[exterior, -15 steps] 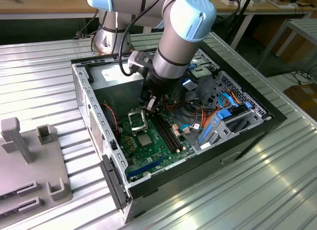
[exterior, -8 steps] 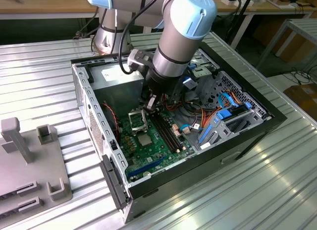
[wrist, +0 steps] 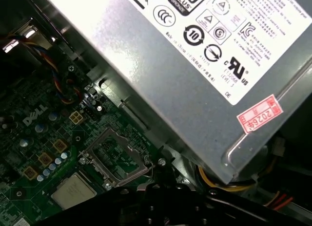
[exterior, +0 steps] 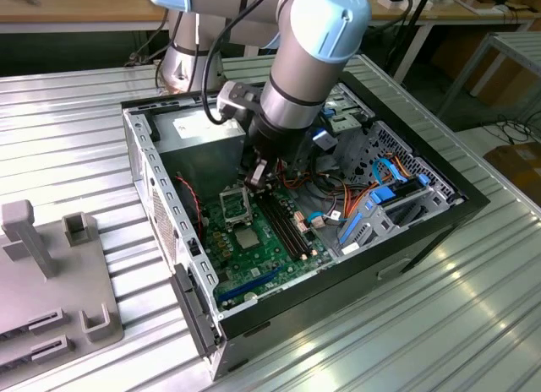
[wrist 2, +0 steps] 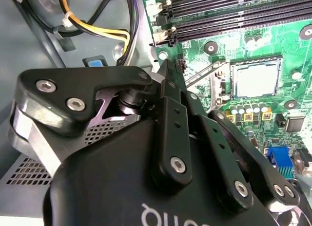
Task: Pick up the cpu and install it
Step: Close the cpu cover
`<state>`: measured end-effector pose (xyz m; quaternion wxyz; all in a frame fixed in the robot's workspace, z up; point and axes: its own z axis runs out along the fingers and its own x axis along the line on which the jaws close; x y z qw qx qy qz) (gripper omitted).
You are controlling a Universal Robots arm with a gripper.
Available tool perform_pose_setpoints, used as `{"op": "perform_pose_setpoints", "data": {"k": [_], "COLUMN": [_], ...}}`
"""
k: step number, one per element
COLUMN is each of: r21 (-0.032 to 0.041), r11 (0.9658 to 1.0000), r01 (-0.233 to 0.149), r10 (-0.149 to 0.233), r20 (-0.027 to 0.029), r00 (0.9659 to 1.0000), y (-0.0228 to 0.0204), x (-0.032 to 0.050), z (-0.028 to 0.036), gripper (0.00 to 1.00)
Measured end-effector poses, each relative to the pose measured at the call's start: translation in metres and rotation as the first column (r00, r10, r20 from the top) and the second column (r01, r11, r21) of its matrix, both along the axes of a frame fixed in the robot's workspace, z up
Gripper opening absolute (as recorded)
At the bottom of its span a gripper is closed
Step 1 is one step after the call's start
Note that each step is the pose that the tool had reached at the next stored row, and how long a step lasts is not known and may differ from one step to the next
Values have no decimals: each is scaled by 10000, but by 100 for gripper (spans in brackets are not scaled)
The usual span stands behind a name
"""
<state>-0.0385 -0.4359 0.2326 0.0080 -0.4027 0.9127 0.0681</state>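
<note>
Cpu [wrist 2: 256, 79] lies flat in black-framed socket [wrist 2: 228, 84] on green board [wrist 2: 273, 36], retaining lever [wrist 2: 202, 76] raised; gripper [wrist 2: 165, 67] just beside it, fingers drawn together, nothing between them.

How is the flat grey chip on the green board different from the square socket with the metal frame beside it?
The grey chip has a plain, smooth silver-grey face; the socket has a metal frame around a sunken middle. The socket looks bigger than the chip. The socket sits closer to the big silver power box; the chip sits farther from it. Both are square and sit on the green board.
</note>
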Motion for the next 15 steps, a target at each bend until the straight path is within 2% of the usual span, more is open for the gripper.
{"op": "perform_pose_setpoints", "data": {"k": [15], "r21": [-159], "r11": [9998], "r01": [-147], "r10": [147], "r20": [-1], "r00": [9999], "y": [0], "x": [-6], "z": [81], "gripper": [11]}}
